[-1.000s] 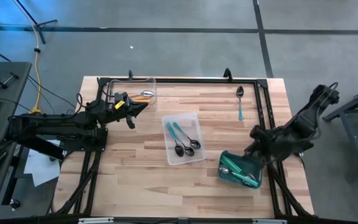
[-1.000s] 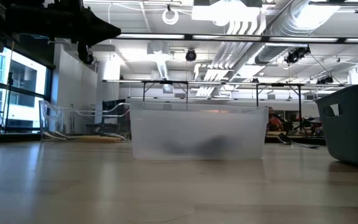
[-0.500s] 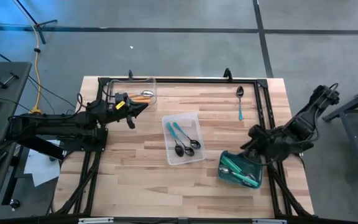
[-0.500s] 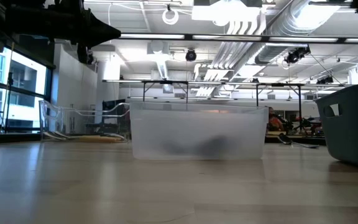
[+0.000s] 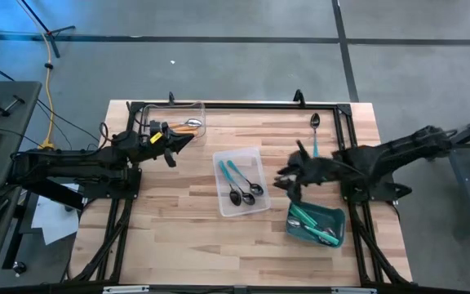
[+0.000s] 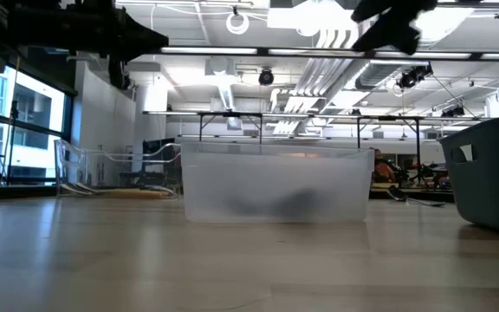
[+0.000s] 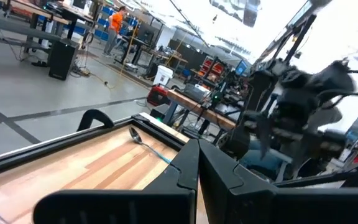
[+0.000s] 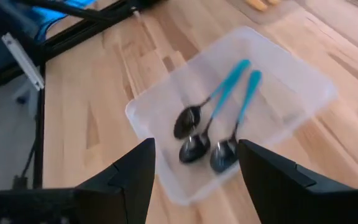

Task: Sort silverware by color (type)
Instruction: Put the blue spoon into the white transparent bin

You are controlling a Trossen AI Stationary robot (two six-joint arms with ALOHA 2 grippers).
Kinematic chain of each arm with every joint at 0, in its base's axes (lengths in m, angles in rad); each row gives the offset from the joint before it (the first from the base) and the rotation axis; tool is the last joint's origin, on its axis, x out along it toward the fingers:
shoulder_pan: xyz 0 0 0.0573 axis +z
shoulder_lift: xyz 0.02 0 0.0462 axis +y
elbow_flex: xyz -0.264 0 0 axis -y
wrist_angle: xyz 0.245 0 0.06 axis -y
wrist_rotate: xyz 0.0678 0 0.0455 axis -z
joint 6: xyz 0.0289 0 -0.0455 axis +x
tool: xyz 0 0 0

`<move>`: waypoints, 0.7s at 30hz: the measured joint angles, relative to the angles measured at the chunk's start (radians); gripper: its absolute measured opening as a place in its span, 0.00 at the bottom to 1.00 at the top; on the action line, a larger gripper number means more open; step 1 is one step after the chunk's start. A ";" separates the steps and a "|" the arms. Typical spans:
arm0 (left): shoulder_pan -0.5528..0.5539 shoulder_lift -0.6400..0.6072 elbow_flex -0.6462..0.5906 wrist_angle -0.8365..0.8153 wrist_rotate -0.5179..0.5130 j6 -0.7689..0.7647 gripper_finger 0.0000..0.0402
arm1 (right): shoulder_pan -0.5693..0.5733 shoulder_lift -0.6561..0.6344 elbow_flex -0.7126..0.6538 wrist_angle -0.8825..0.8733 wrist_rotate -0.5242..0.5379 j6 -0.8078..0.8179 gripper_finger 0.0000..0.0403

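Observation:
Three teal-blue-handled spoons (image 8: 207, 140) lie in a clear tray (image 5: 241, 181) at mid-table. Another teal-blue spoon (image 5: 315, 135) lies flat on the bare wood near the far right corner. Orange-handled silverware (image 5: 190, 124) lies in a clear tray (image 5: 178, 118) at the far left. Green spoons (image 5: 312, 224) lie in the teal bin (image 5: 317, 222). My right gripper (image 8: 194, 186) hangs open and empty in the air just right of the middle tray. My left gripper (image 5: 188, 140) hovers shut beside the far-left tray, holding nothing.
A black frame (image 5: 243, 106) runs along the table's far edge and down both sides. Bare wood (image 5: 178, 237) lies along the near left of the table. In the low view the middle tray (image 6: 275, 182) and the teal bin (image 6: 492, 173) stand on the tabletop.
My right gripper has swung from above the teal bin toward the table's left and slightly down, reaching out beside the middle tray, and has rolled on the way. It has stayed open.

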 joint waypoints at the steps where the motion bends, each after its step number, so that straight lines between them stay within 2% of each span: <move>1: 0.000 0.000 0.000 0.007 0.000 -0.005 0.00 | -0.042 0.011 -0.019 0.052 -0.049 -0.054 0.53; 7: 0.000 0.000 0.000 0.024 0.000 -0.005 0.00 | -0.285 0.062 -0.168 0.429 -0.293 -0.263 0.53; 14: 0.000 0.000 0.000 0.033 0.000 0.030 0.00 | -0.501 0.116 -0.261 0.960 -0.446 -0.285 0.53; 16: 0.000 0.000 0.000 0.040 0.000 0.033 0.00 | -0.532 0.121 -0.257 1.025 -0.491 -0.303 0.53; 21: 0.000 0.000 0.000 0.046 0.000 0.098 0.00 | -0.553 0.122 -0.235 1.032 -0.555 -0.337 0.53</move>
